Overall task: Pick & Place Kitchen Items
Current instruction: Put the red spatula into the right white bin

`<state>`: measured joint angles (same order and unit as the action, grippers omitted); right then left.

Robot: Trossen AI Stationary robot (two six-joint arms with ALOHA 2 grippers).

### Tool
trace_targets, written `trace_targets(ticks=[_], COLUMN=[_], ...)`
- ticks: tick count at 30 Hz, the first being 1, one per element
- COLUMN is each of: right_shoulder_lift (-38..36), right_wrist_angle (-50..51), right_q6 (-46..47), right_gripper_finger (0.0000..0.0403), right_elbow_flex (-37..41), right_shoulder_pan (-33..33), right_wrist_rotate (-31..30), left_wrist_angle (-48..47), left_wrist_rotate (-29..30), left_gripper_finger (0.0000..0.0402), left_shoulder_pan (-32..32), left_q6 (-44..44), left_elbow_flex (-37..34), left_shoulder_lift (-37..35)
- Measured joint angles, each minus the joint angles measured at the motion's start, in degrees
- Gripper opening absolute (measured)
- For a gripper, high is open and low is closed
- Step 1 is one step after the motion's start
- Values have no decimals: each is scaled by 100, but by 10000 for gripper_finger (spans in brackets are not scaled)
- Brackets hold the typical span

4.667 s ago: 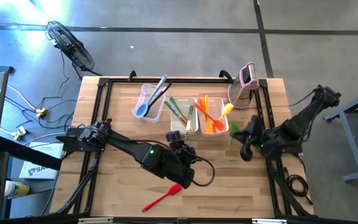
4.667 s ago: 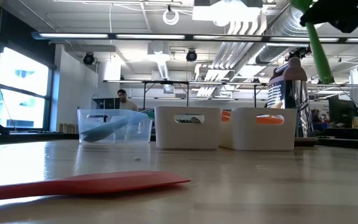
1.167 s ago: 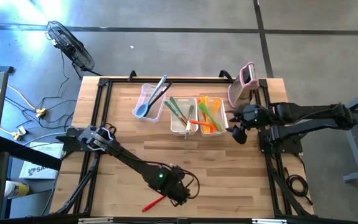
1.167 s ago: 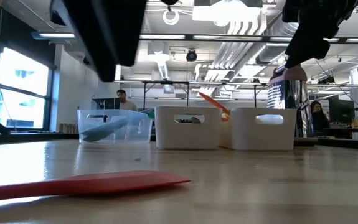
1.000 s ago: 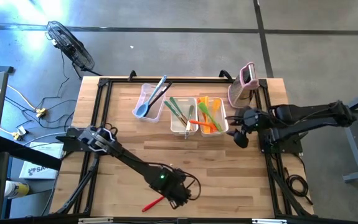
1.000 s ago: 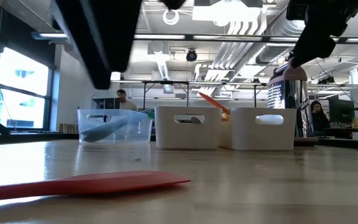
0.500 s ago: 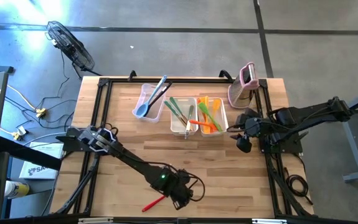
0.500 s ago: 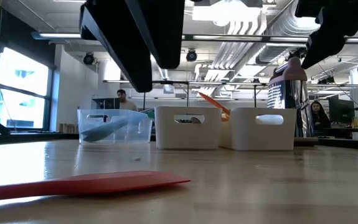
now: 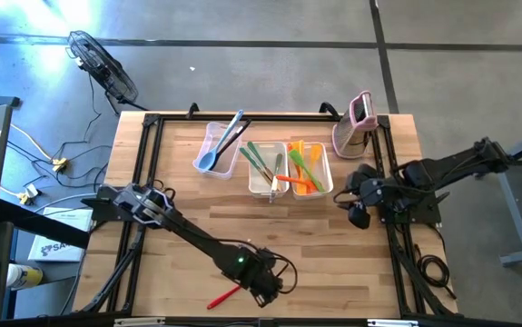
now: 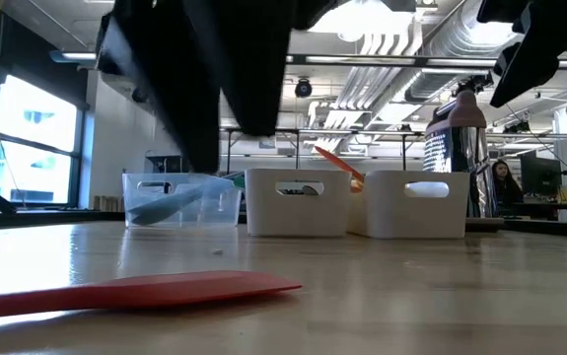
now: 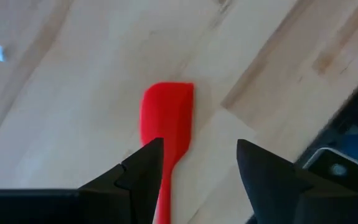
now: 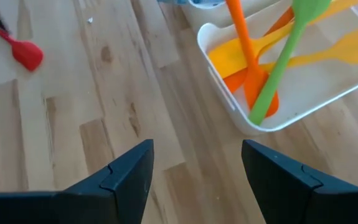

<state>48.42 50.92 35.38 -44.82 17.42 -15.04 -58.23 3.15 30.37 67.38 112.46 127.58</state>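
Red spatula (image 9: 224, 296) lies flat near the table's (image 9: 179, 191) front edge, long axis diagonal, blade pointing to the back-right. Left gripper (image 11: 194, 165) hovers right above it, fingers parted astride the handle, not gripping. Right gripper (image 9: 358, 216), open and empty, hangs beside the right-hand tub (image 9: 324, 182).

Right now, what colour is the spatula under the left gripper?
Red; the spatula shows best in the left wrist view.

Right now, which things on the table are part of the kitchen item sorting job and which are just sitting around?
Part of the job:
red spatula, on the wood under the open left gripper
blue spoon, in the left tub
green utensils, in the middle tub
orange and yellow utensils, in the right tub

Just sitting around:
pink-and-white gadget
fan, on the floor
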Motion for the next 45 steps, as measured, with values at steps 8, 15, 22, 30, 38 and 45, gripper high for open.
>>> trace_targets(ticks=[8, 15, 22, 30, 38, 45], right_shoulder_lift=[2, 2, 2, 2, 0, 2], right_wrist_angle=[174, 168, 168, 168, 168, 205], right_q6=[345, 405, 409, 409, 488, 511], right_gripper_finger=[235, 235, 235, 235, 235, 235], right_elbow_flex=[0, 0, 0, 0, 0, 0], right_shoulder_pan=[364, 594, 637, 635, 635, 635], right_wrist_rotate=[-54, -521, -571, -586, -584, -584], left_wrist_angle=[-104, 122, -221, -226, -159, -82], left_wrist_rotate=[-249, -580, -115, -31, 46, -154], left_gripper_finger=[196, 196, 196, 196, 196, 196], left_shoulder_pan=[9, 9, 0, 2, 2, 22], left_q6=[56, -55, -90, -107, -199, -264], left_elbow_flex=[-21, -18, -19, -19, -21, -19], left_shoulder_lift=[137, 266, 298, 298, 397, 449])
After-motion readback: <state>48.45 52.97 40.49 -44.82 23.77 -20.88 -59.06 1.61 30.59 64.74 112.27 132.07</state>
